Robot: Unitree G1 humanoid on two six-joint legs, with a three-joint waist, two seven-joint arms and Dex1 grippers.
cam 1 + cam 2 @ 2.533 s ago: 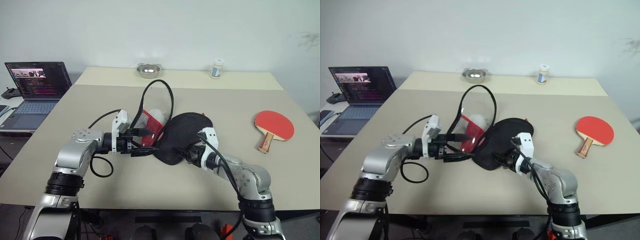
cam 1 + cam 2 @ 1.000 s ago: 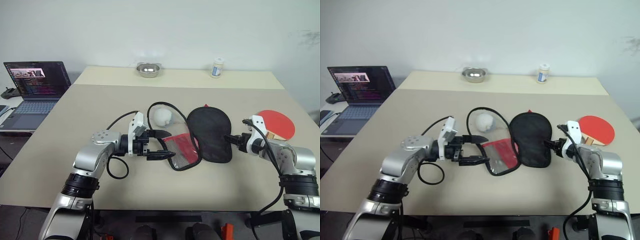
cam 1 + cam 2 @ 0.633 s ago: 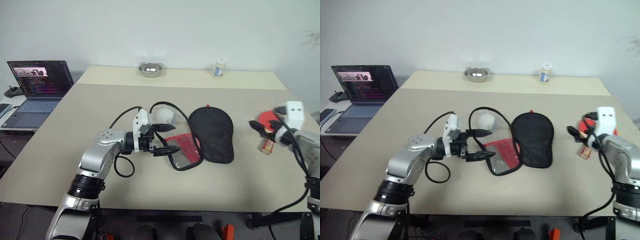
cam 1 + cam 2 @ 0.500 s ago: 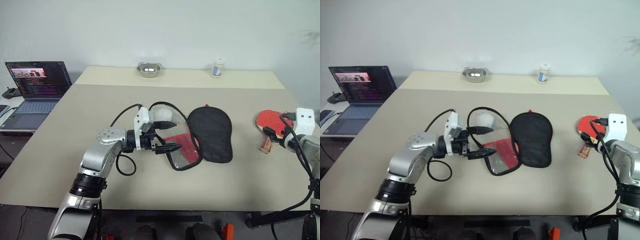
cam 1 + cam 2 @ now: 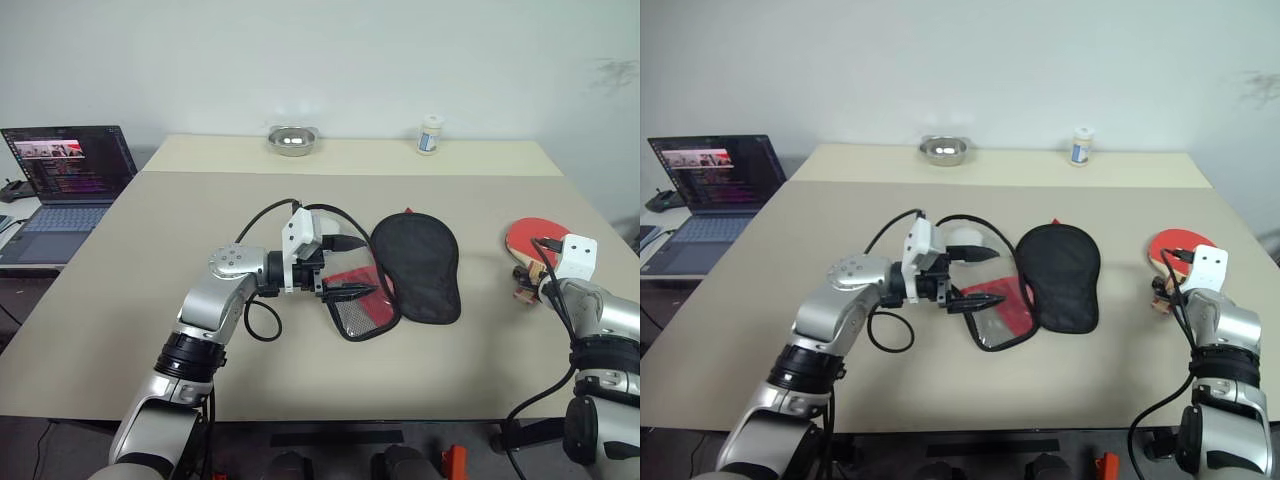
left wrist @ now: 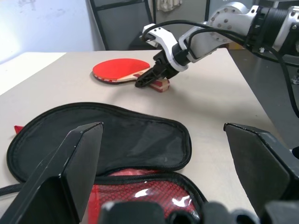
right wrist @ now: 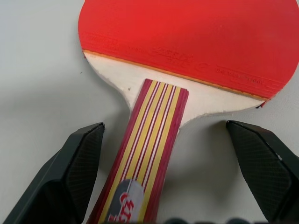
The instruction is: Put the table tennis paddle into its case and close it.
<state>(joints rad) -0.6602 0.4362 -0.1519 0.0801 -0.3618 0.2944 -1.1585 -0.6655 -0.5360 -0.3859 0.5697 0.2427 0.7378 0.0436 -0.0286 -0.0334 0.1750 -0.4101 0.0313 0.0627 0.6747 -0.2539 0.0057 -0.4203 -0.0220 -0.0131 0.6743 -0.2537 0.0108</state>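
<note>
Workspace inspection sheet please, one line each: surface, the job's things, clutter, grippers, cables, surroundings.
Surface: beige table, a second table butted against its far edge.
Job's things: table tennis paddle lies flat, red face up, near the right edge. Case lies open mid-table, red lining and mesh flap showing; paddle not in it.
Clutter: white ball within the rim of the case's mesh flap; metal bowl and small white bottle at the far edge.
Grippers: left gripper open beside the mesh flap; right gripper open, fingers straddling the paddle handle.
Cables: black cable loops off the left arm.
Surroundings: open laptop on a side desk at left; white wall.
</note>
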